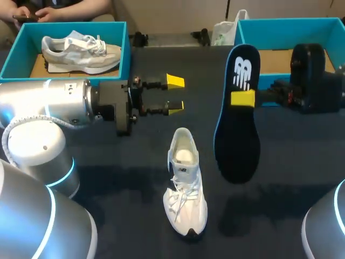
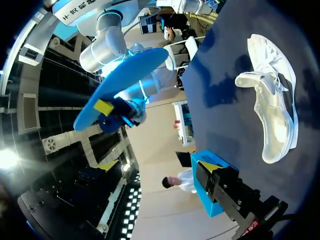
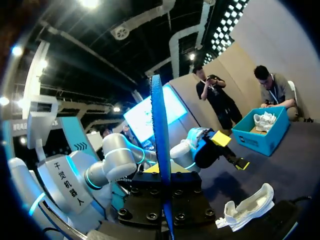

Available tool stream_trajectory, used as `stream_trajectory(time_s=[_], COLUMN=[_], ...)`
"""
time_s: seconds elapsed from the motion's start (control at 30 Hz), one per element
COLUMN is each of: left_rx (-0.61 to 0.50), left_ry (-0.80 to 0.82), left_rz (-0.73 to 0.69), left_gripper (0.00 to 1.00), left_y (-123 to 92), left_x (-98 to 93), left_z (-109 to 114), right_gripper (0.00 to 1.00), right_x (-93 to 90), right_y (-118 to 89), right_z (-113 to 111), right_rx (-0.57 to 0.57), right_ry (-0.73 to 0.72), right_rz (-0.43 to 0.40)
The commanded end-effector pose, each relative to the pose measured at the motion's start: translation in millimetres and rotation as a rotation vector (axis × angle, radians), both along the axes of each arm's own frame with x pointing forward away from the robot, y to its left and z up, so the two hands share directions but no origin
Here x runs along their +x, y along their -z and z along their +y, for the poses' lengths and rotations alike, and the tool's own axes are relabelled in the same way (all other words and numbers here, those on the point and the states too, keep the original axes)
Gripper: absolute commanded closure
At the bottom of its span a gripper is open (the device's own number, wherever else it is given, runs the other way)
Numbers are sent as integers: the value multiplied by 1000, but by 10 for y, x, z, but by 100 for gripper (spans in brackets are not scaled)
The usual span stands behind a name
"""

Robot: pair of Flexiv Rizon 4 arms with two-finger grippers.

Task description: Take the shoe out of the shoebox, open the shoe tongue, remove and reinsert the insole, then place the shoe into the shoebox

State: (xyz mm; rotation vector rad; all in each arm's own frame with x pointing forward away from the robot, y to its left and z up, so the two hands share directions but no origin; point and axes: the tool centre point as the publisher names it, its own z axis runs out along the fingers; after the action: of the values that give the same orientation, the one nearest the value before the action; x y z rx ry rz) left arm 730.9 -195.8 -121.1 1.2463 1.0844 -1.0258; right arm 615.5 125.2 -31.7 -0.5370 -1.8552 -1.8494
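The right gripper [image 1: 242, 99] clamps the insole [image 1: 237, 145] above the table [image 1: 291, 178], while the left gripper [image 1: 175, 94] hangs wide open and empty near the shoe [image 1: 186, 183].

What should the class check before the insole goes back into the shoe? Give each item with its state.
1. Insole gripped by right tool: ok, shut on it.
2. Shoe upright, opening up: ok.
3. Left tool steadying shoe: not ok; open, apart from it.
4. Insole over the opening: not ok; it hangs beside the shoe.
5. Tongue fully back: cannot tell.
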Motion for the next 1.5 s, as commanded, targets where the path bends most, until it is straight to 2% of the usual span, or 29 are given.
stream_trajectory(time_s=[0.03,0.5,0.57,0.67,0.83,0.87,1.33,1.5], left_rx=[-3,-3,-3,-3,-3,-3,-3,-3], left_ry=[-16,-16,-16,-16,-16,-16,-16,-16], left_rz=[-1,-1,-1,-1,-1,-1,-1,-1], left_gripper=[0,0,0,0,0,0,0,0], left_y=[3,3,3,3,3,3,3,3], left_x=[-37,-37,-37,-37,-37,-37,-37,-37], left_z=[4,4,4,4,4,4,4,4], right_gripper=[100,100,100,100,100,100,100,100], right_x=[556,556,721,978,1306,1331,1331,1461], right_y=[125,125,132,117,264,332,332,458], right_z=[-40,-40,-57,-67,-35,-30,-30,6], right_rx=[5,5,52,30,28,6,6,2], right_ry=[-92,-92,-61,-55,-30,-17,-17,-58], right_rz=[29,29,65,143,303,357,357,534])
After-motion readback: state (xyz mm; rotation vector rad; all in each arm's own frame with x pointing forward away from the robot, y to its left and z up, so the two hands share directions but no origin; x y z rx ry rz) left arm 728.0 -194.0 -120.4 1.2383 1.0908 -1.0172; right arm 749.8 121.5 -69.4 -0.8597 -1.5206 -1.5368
